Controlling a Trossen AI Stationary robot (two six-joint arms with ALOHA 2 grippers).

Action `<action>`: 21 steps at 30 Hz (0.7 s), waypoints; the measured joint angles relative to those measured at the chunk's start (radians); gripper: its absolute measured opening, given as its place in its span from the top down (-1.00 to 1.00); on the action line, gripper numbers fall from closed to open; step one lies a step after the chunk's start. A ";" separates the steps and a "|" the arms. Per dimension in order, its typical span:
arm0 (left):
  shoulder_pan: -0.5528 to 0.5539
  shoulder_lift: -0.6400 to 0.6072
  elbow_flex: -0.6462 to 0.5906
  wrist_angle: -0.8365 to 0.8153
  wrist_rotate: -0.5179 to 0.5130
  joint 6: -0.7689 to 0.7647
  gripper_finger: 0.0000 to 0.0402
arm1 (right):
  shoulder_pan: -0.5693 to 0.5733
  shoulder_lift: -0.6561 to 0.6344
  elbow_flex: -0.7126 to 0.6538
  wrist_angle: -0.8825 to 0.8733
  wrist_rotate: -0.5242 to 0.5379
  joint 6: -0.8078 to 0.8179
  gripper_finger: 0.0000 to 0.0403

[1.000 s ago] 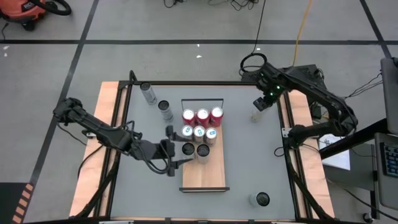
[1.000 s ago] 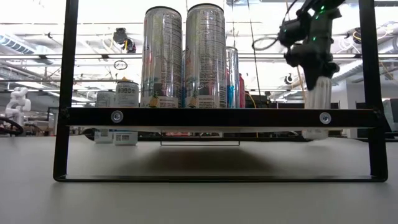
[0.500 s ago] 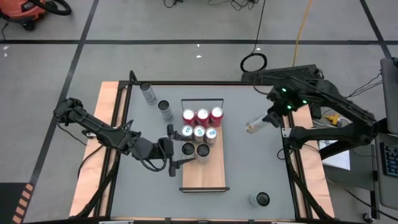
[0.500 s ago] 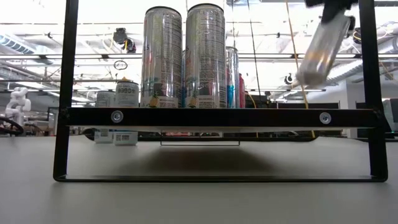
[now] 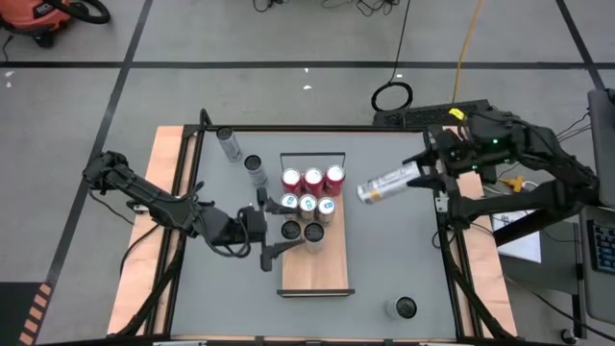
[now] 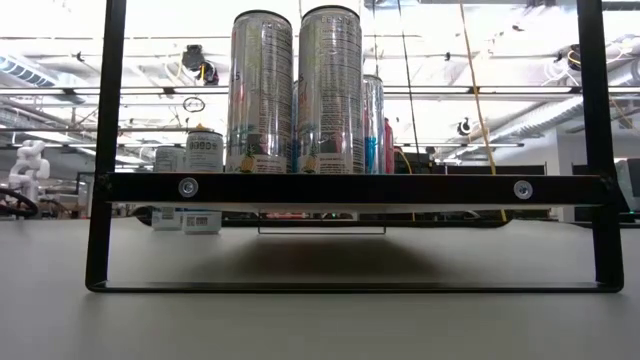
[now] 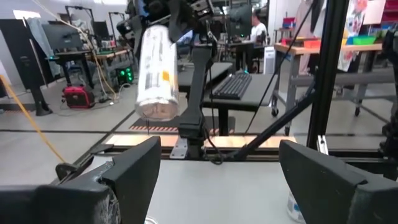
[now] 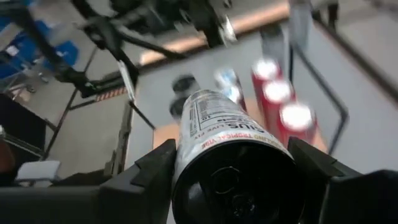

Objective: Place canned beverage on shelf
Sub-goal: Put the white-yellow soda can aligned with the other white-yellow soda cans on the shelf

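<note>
The shelf (image 5: 314, 273) is a light-wood board with a black wire rail (image 5: 312, 156) at its far end. Several cans stand on its far half: red (image 5: 312, 179), blue-topped (image 5: 307, 204) and dark-topped (image 5: 313, 232). My right gripper (image 5: 420, 174) is shut on a silver can (image 5: 382, 185) high above the table, right of the shelf. The can also shows in the left wrist view (image 7: 155, 74). My left gripper (image 5: 268, 231) is open and empty at the shelf's left edge, beside the dark-topped cans. My right gripper pinches the silver can between its two fingers (image 8: 155, 174), on the can's side wall (image 8: 186, 155) near the end nearest the wrist. The can is lifted clear and tilted far over. Its free end (image 5: 365, 192) points toward the shelf.
Two silver cans (image 5: 229, 144) (image 5: 256, 170) stand on the grey table left of the rail. Another can (image 5: 405, 308) stands near the front right corner. In the low view tall cans (image 6: 262, 90) stand on the shelf inside a black frame (image 6: 106, 150). Room behind holds desks and a person.
My right gripper has lifted the silver can off the table at the far right, up out of the low view. It has tipped the can from upright to nearly lying, with its free end swung toward the shelf.
</note>
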 joint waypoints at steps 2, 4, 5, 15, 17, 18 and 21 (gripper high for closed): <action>0.003 0.000 0.000 0.015 0.000 0.000 -0.58 | 0.022 0.010 0.000 0.051 -0.001 -0.074 -0.02; 0.004 0.000 0.004 0.025 0.000 0.000 -0.58 | 0.048 0.025 0.000 0.087 0.000 -0.162 -0.02; 0.004 0.000 0.010 0.025 0.000 -0.001 -0.58 | 0.062 0.036 0.000 0.101 0.000 -0.200 -0.02; 0.024 -0.001 0.051 -0.010 0.001 -0.080 -0.58 | 0.212 0.167 -0.001 0.255 -0.003 -0.627 -0.02; 0.026 -0.001 0.051 -0.037 0.002 -0.090 -0.58 | 0.239 0.192 -0.001 0.292 -0.002 -0.724 -0.02; 0.026 -0.001 0.051 -0.054 0.002 -0.096 -0.58 | 0.251 0.203 -0.001 0.304 -0.003 -0.779 -0.02; 0.026 -0.001 0.051 -0.067 0.001 -0.090 -0.58 | 0.281 0.228 -0.001 0.329 -0.002 -0.927 -0.02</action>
